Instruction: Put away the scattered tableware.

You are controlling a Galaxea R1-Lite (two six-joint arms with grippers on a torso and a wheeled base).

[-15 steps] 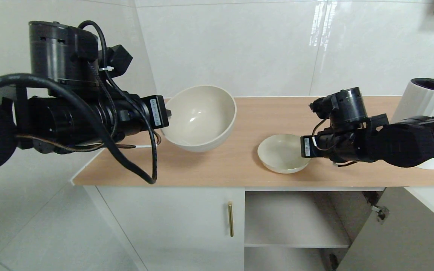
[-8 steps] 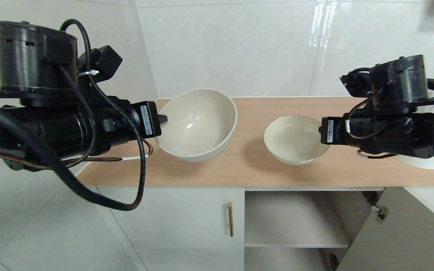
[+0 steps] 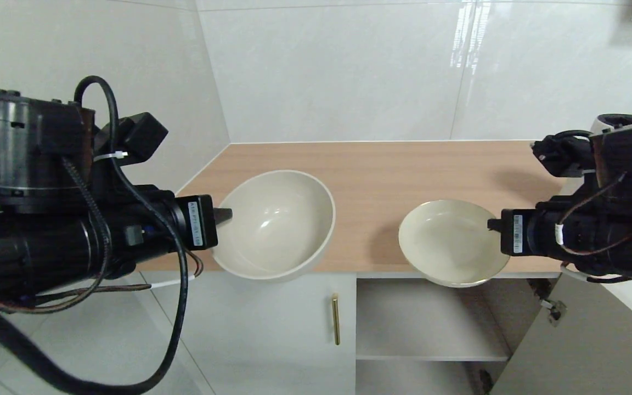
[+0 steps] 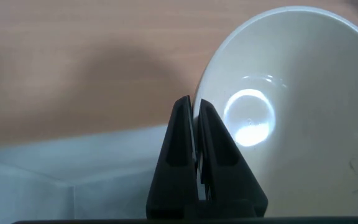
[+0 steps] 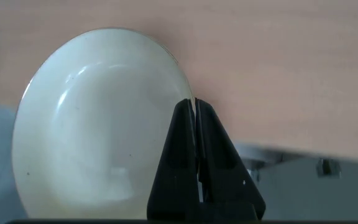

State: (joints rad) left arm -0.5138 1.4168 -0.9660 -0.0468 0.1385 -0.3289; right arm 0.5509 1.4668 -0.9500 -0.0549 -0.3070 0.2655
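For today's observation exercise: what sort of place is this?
Probably a kitchen: a light wooden countertop, glossy white wall tiles, and an open white cupboard beneath.

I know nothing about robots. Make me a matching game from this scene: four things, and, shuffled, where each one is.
Things:
1 deep bowl
2 shallow bowl
3 gold handle
4 shelf

Places:
A on the closed cupboard door
B held at its rim by the right gripper
C inside the open cupboard
D held at its rim by the left gripper

Pairs: 1-D, 2-B, 3-A, 4-C
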